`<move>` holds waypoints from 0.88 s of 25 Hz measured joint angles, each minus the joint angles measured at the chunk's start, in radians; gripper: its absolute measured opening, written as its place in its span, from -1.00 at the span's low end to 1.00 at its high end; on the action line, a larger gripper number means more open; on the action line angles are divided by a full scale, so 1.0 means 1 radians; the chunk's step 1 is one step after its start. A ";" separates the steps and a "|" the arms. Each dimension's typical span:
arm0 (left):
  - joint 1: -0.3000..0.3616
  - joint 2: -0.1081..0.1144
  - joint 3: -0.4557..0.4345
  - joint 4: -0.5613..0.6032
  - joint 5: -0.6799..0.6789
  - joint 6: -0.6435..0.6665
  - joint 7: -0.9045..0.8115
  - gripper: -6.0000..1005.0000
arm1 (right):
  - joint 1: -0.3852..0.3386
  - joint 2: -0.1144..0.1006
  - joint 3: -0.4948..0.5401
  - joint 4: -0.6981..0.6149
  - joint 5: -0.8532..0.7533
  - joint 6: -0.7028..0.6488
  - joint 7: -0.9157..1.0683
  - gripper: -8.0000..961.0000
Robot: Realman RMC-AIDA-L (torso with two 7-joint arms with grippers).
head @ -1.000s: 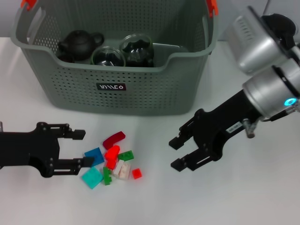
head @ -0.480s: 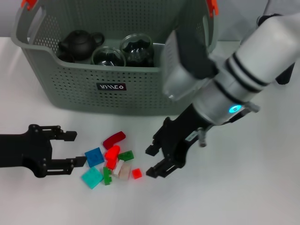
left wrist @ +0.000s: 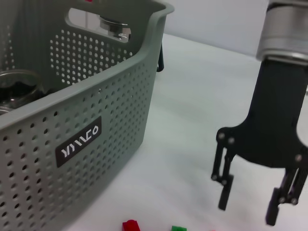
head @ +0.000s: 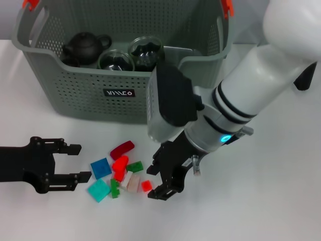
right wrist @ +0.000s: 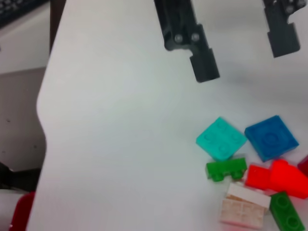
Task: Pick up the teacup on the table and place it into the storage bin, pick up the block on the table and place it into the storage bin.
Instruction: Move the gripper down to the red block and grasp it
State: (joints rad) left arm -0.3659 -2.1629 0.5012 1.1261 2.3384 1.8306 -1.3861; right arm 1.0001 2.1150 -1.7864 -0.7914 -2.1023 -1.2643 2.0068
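The grey-green storage bin point(head: 120, 95) stands at the back; the left wrist view shows its labelled wall point(left wrist: 72, 120). A glass teacup point(head: 116, 61) rests inside it. Several blocks lie in a pile point(head: 120, 170) in front of the bin, among them a teal one point(right wrist: 221, 138), a blue one point(right wrist: 271, 137) and a small red one point(head: 146, 186). My right gripper point(head: 152, 183) is open, low over the table, its fingertips right beside the small red block; it also shows as the right gripper point(left wrist: 248, 209). My left gripper point(head: 80, 161) is open, just left of the pile.
A black teapot point(head: 84, 47) and a glass teapot point(head: 145, 52) also sit in the bin. My right arm's white forearm point(head: 251, 95) crosses above the table's right half. The table edge point(right wrist: 45, 120) runs far behind the left gripper.
My right arm has swung left and down, bringing its open gripper from the right side to the edge of the block pile. The left gripper has drawn back slightly to the left.
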 joint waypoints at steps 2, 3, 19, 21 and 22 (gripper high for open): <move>0.000 0.000 0.000 0.000 -0.001 0.000 -0.001 0.41 | -0.004 0.000 -0.024 0.002 0.004 0.030 0.000 0.18; 0.000 0.000 0.000 0.000 -0.004 0.002 -0.003 0.41 | -0.004 0.000 -0.034 0.005 0.005 0.043 0.000 0.18; -0.002 0.001 -0.001 -0.030 -0.006 -0.004 -0.007 0.41 | -0.022 0.007 -0.145 0.039 0.060 0.190 -0.013 0.17; -0.002 0.001 -0.001 -0.031 -0.006 -0.005 -0.007 0.41 | -0.027 0.007 -0.158 0.040 0.072 0.207 -0.014 0.17; -0.002 0.001 -0.001 -0.031 -0.006 -0.005 -0.007 0.41 | -0.030 0.007 -0.161 0.040 0.078 0.215 -0.017 0.17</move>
State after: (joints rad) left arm -0.3681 -2.1622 0.5000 1.0953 2.3324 1.8255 -1.3928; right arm 0.9703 2.1215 -1.9478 -0.7514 -2.0241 -1.0497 1.9898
